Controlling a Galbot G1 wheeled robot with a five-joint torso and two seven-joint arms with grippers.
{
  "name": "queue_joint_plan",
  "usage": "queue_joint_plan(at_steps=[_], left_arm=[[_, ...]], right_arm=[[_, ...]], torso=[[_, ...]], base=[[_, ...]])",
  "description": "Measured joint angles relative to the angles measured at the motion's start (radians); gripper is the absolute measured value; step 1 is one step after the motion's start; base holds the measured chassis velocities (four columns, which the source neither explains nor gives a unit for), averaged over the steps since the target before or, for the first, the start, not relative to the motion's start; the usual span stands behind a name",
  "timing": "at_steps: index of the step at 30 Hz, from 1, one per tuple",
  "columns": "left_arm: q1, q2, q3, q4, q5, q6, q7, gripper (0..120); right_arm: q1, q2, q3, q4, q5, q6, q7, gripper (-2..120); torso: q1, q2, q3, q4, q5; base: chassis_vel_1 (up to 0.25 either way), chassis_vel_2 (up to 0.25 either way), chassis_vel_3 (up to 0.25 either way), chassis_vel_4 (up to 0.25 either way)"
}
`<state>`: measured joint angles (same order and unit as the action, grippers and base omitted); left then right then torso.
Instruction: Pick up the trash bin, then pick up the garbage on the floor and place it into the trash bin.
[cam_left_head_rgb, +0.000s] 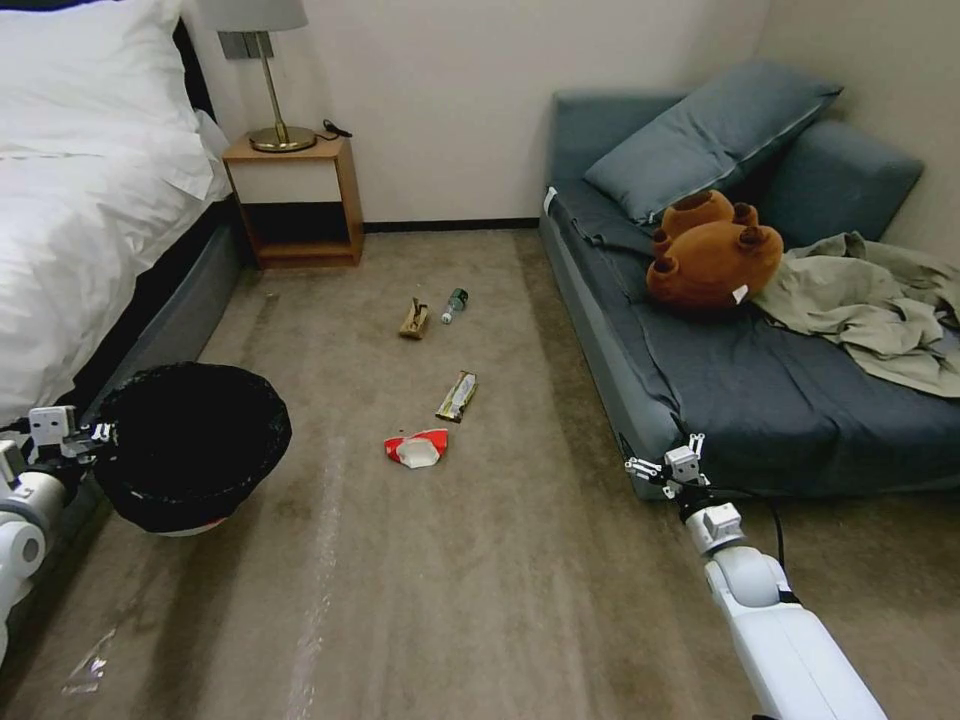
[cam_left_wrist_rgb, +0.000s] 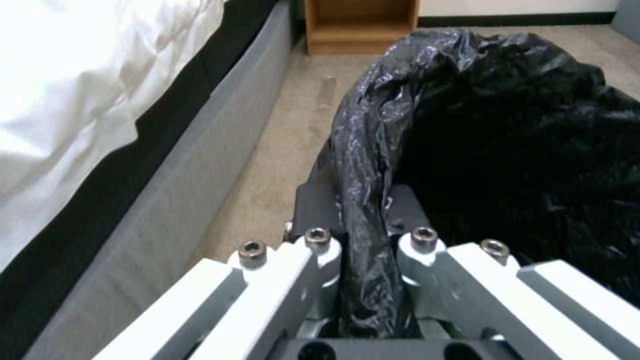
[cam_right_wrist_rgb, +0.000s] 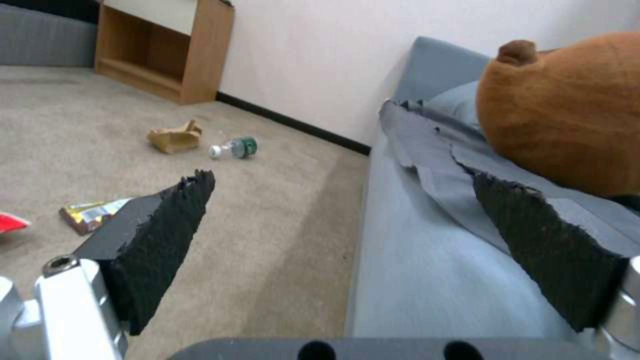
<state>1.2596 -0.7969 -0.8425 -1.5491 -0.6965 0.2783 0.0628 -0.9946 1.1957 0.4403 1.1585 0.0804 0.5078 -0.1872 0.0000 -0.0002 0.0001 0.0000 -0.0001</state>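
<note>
A: Where is the trash bin (cam_left_head_rgb: 190, 445)?

B: It hangs at the robot's left, beside the bed (cam_left_head_rgb: 90, 200), just off the carpet. The left hand (cam_left_head_rgb: 85, 437) is clenched on its rim; the left wrist view shows the glossy black bag (cam_left_wrist_rgb: 373, 165) pinched between the two fingers (cam_left_wrist_rgb: 313, 210). A sliver of the white bin wall peeks out under the bag's fold.

A: And the right hand (cam_left_head_rgb: 668, 465)?

B: It hovers low at the front corner of the blue-grey sofa (cam_left_head_rgb: 760, 400), fingers spread wide, grasping nothing. Its dark pads (cam_right_wrist_rgb: 167, 225) stand well apart in the right wrist view.

A: What about the garbage?

B: All four pieces lie on the carpet between the bed and the sofa. The red-and-white wrapper (cam_left_head_rgb: 416, 448) is nearest the robot, the gold snack-bar wrapper (cam_left_head_rgb: 457, 396) just beyond it. Farther off, towards the wooden nightstand (cam_left_head_rgb: 297, 200), the tan paper scrap (cam_left_head_rgb: 414, 319) lies beside the small green-labelled bottle (cam_left_head_rgb: 455, 304), which is on its side.

A: Anything on the sofa?

B: A brown plush bear (cam_left_head_rgb: 712, 252) against a cushion (cam_left_head_rgb: 710, 135), with an olive-green cloth (cam_left_head_rgb: 870, 300) crumpled next to it.
</note>
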Motion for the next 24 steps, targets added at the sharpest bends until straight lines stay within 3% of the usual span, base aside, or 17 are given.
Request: queue_joint_plan(at_steps=[20, 24], left_arm=[[0.003, 0.008, 0.0, -0.001, 0.0, -0.001, 0.002, 5], [0.004, 0.003, 0.003, -0.002, 0.003, -0.001, 0.004, 5]], right_arm=[[0.01, 0.001, -0.028, 0.006, -0.004, -0.004, 0.002, 100], [0.007, -0.027, -0.071, 0.117, -0.009, -0.022, 0.01, 100]], torso=[[0.0, 0.0, 0.0, -0.0001, 0.0002], [0.0, 0.0, 0.0, 0.0001, 0.0002]], base=[[-0.123, 0.129, 0.131, -0.124], [-0.145, 0.13, 0.15, -0.126]])
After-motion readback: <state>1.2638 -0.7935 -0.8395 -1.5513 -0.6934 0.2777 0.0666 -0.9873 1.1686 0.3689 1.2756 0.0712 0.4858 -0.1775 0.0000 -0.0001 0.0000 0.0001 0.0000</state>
